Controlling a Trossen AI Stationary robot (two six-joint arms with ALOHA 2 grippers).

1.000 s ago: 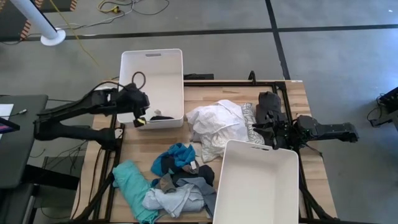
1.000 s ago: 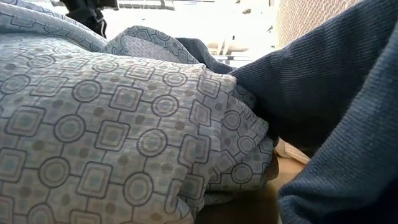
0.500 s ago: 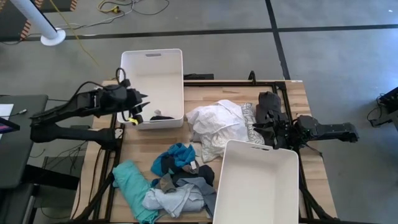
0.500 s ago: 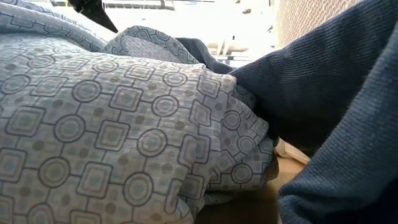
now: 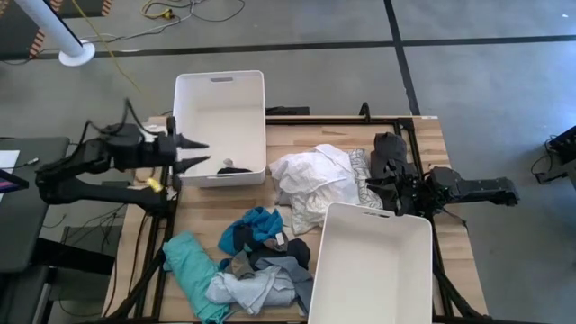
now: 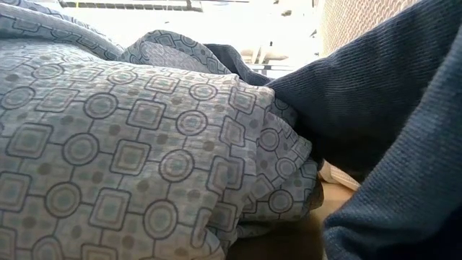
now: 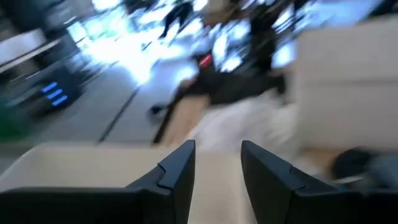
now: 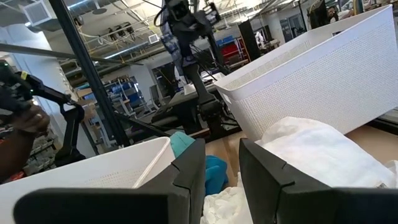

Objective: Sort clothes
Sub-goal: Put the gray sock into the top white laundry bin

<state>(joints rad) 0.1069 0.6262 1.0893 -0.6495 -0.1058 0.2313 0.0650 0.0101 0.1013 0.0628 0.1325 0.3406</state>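
Observation:
My left gripper [image 5: 200, 154] is open and empty, level, at the left wall of the far white bin [image 5: 236, 94]. A small dark garment [image 5: 236, 168] lies in that bin's near end. My right gripper [image 5: 378, 191] is open and empty at the table's right, beside a dark garment [image 5: 389, 151] and a grey-white patterned one [image 5: 360, 173]. A white garment [image 5: 310, 180] lies mid-table. Teal [image 5: 187, 263], blue [image 5: 255, 225], dark grey [image 5: 290, 252] and pale blue [image 5: 250, 288] garments lie heaped at the near left. The patterned cloth [image 6: 144, 144] fills the left and middle of the low view.
A second white bin [image 5: 373, 265] stands at the near right, close to my right gripper; its wall also shows in the right wrist view [image 8: 93, 168]. Bare wood [image 5: 207, 202] lies between the far bin and the heap. A dark table [image 5: 27, 198] stands to the left.
My left gripper has drawn back from over the far bin's left wall toward the table's left edge, and has tipped from pointing down to level. The dark garment in the bin has stayed where it was. My right arm has kept still.

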